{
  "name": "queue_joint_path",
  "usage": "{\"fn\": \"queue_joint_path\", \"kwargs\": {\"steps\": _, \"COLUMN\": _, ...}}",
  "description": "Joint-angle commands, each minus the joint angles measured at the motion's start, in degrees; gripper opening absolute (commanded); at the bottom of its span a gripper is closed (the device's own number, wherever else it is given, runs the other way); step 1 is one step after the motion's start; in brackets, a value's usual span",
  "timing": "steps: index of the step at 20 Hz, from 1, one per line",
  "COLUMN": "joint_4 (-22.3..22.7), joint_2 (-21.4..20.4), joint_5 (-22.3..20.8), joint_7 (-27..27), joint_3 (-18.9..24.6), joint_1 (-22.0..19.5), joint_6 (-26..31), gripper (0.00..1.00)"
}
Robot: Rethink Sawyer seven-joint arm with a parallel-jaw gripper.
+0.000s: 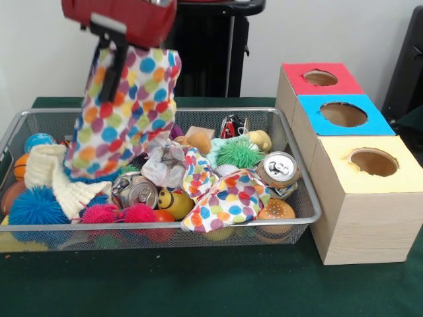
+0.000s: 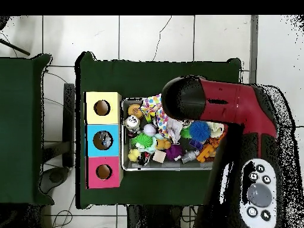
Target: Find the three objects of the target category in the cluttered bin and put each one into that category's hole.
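upper left: gripper (image 1: 109,63) clamped on polka-dot cloth (image 1: 129,112), dangling over wire bin (image 1: 301,178) | centre: second dotted cloth (image 1: 225,198) lying in clutter | right: three hole boxes (image 1: 357,191) | risk: hem could snag toys, slip mid-carry

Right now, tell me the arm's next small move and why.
Probably lift a little higher, then carry toward the boxes: the gripper holds the polka-dot cloth up, but its lower edge still hangs inside the bin, among the clutter. Which hole suits cloth, the pictures do not tell.
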Motion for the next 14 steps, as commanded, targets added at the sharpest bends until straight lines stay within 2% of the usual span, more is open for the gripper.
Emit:
{"fn": "queue_joint_path", "kwargs": {"steps": 1, "joint_4": 7.60, "joint_2": -5.28, "joint_5": 1.66, "joint_7": -7.63, "joint_3": 2.08, "joint_1": -3.29, "joint_6": 14.15, "gripper": 0.00}}
{"fn": "queue_joint_path", "kwargs": {"steps": 6, "joint_4": 8.64, "joint_2": -4.33, "joint_5": 1.96, "joint_7": -7.76, "joint_3": 4.14, "joint_1": -5.35, "joint_6": 12.56, "gripper": 0.00}}
{"fn": "queue_joint_path", "kwargs": {"steps": 12, "joint_4": 12.32, "joint_2": -6.49, "joint_5": 1.17, "joint_7": -8.63, "joint_3": 4.97, "joint_1": -6.84, "joint_6": 8.86, "gripper": 0.00}}
{"fn": "queue_joint_path", "kwargs": {"steps": 14, "joint_4": 13.24, "joint_2": -7.17, "joint_5": 0.77, "joint_7": -7.36, "joint_3": 4.38, "joint_1": -6.67, "joint_6": 8.05, "gripper": 0.00}}
